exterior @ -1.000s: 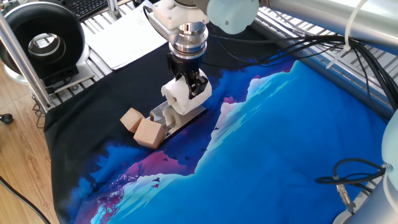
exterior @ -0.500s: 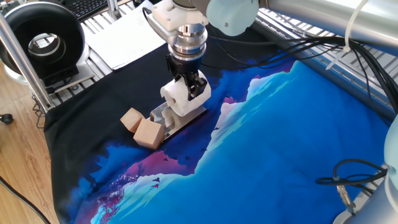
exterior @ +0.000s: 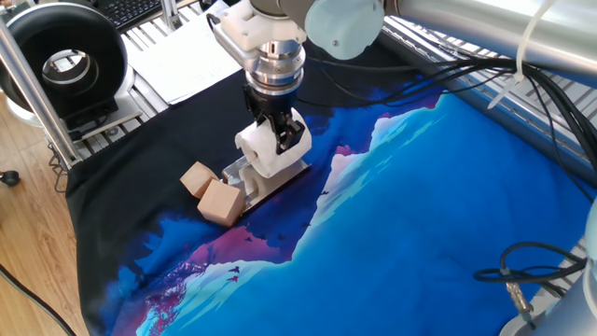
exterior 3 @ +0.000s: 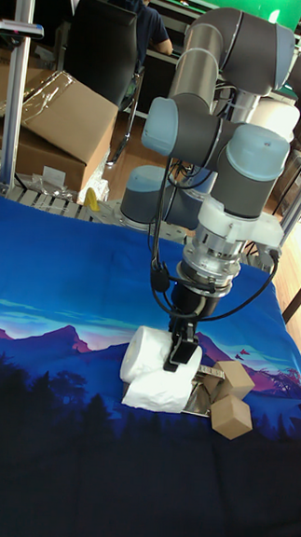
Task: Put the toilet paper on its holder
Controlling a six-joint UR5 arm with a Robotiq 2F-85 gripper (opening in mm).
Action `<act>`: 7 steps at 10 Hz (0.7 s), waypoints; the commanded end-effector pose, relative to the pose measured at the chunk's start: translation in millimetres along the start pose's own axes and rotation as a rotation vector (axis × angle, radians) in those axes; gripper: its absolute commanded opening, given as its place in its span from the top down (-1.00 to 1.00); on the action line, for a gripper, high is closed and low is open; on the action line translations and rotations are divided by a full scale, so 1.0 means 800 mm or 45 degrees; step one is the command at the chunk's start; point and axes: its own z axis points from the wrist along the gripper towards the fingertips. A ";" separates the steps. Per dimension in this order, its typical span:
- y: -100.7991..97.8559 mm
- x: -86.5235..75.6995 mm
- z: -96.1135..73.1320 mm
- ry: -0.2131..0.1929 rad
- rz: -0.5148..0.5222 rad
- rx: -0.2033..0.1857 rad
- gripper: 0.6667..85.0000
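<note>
The toilet paper [exterior: 260, 151] is a small white roll, and my gripper [exterior: 281, 140] is shut on it, one black finger [exterior 3: 180, 350] lying across its curved side. It hangs low over the holder [exterior: 276, 180], a shiny silver plate on the dark cloth. At the plate's left end sit two tan wooden cubes [exterior: 221, 201]. In the tall fixed view the toilet paper [exterior 3: 151, 354] is just left of the cubes [exterior 3: 230, 415], above the holder [exterior 3: 202, 395]. Its wire bar is hidden behind the roll. Whether the roll touches the plate I cannot tell.
A black round spool [exterior: 62, 63] stands at the back left behind a metal post [exterior: 28, 79]. White printed sheets [exterior: 191, 56] lie behind the arm. Black cables [exterior: 448, 79] run along the back right and more cables [exterior: 522, 271] at the front right. A cardboard box [exterior 3: 57, 118] sits beyond the table.
The gripper has shifted a little to the left, towards the wooden cubes, carrying the roll with it. The holder and cubes have stayed put.
</note>
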 end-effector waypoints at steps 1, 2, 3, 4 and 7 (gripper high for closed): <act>0.005 -0.013 0.006 -0.004 -0.057 0.031 -0.21; 0.006 -0.012 0.008 0.001 -0.102 0.029 -0.21; 0.006 -0.010 0.008 0.009 -0.125 0.026 -0.21; 0.007 -0.012 0.008 0.003 -0.130 0.023 -0.21; 0.013 -0.019 0.007 -0.021 -0.152 0.001 -0.22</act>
